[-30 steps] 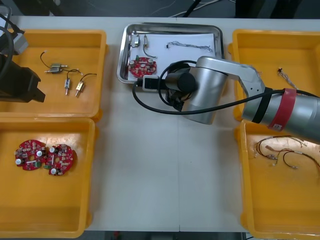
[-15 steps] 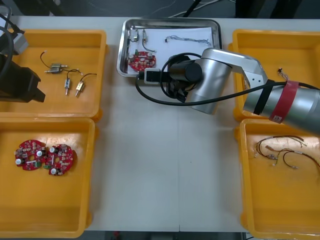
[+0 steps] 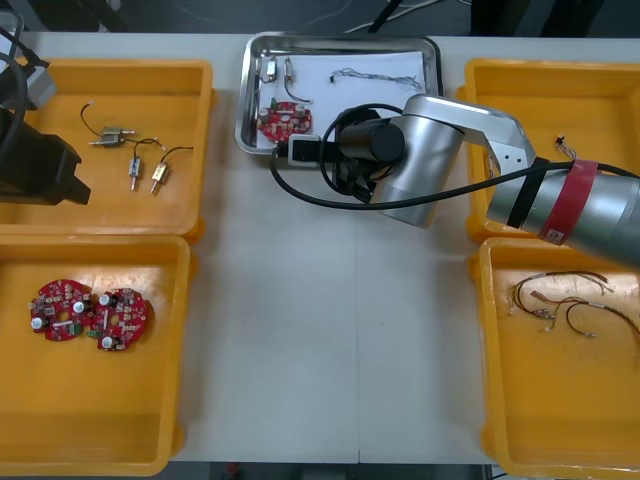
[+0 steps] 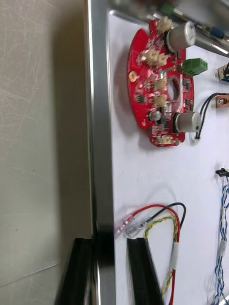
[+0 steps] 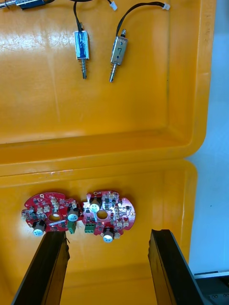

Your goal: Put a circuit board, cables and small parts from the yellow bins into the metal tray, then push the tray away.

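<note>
The right gripper [image 4: 109, 240] straddles the near rim of the metal tray [image 4: 98, 119], one finger inside and one outside. In the tray lie a red circuit board [image 4: 162, 81], a red and yellow cable [image 4: 167, 224], a blue and white cable [image 4: 222, 248] and small metal parts [image 3: 270, 72]. The tray sits at the far side of the table [image 3: 330, 350], between the yellow bins [image 3: 110, 210]. The left gripper [image 5: 106, 232] is wide open above two more boards [image 5: 78, 219] in a left bin.

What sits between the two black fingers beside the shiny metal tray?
The shiny metal tray's rim, as the right wrist view shows: the right gripper straddles it, one finger inside the tray.
</note>
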Controlling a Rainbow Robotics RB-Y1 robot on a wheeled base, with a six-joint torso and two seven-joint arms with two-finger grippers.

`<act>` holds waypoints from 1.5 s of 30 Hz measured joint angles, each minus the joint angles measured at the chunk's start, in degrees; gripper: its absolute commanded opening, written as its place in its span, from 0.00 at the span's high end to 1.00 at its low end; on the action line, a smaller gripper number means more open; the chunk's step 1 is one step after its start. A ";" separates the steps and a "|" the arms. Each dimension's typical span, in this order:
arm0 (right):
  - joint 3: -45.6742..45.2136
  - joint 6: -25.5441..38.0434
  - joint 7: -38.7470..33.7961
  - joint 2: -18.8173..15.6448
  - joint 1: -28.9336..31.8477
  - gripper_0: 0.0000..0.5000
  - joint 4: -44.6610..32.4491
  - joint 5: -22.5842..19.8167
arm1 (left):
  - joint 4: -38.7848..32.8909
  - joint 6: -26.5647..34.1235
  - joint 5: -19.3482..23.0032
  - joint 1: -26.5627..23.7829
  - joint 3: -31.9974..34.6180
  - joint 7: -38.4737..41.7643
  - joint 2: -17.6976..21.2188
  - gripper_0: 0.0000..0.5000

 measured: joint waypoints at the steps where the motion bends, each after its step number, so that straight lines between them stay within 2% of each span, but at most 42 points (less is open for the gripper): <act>1: 0.00 -0.01 0.01 0.00 -0.01 0.17 0.00 -0.02 | 0.00 0.00 0.00 0.00 0.00 0.00 0.00 0.00; 2: 0.00 -0.01 0.05 0.00 -0.03 0.05 0.00 -0.03 | 0.00 0.00 0.00 0.00 0.00 0.00 0.00 0.00; 3: 0.00 -0.01 0.17 0.00 -0.05 0.00 0.00 -0.04 | 0.00 0.00 0.00 0.00 0.00 0.00 0.00 0.00; 6: 0.00 -0.01 1.69 0.00 -0.14 0.00 0.00 -0.42 | 0.00 0.00 0.00 0.00 0.00 0.00 0.00 0.00; 15: 0.00 1.74 2.81 0.00 -0.34 0.00 -0.01 -5.39 | 0.00 0.00 0.00 0.00 0.00 0.00 0.00 0.00; 21: -0.94 8.55 3.02 -0.02 -0.46 0.00 -1.82 -5.90 | -0.01 0.00 0.00 0.00 0.00 0.00 0.00 0.00; 34: -2.54 24.57 2.85 -0.05 -0.49 0.00 -11.63 -5.93 | -0.02 0.00 0.00 0.00 0.00 0.00 0.00 0.00; 37: -2.55 29.00 0.45 -0.05 -0.49 0.00 -14.79 -5.97 | -0.03 0.00 0.00 0.00 0.00 0.00 0.00 0.00; 40: -2.74 33.03 -5.73 -0.05 -0.49 0.00 -18.03 -6.54 | -0.03 0.00 0.00 0.00 0.00 0.00 0.00 0.00; 42: -3.41 35.71 -9.29 -0.05 -0.49 0.00 -19.82 -8.31 | -0.03 0.00 0.00 0.00 0.00 0.00 0.00 0.00; 45: -5.82 39.51 -10.73 -0.05 -0.48 0.00 -21.80 -12.36 | -0.03 0.00 0.00 0.00 0.00 0.00 0.00 0.00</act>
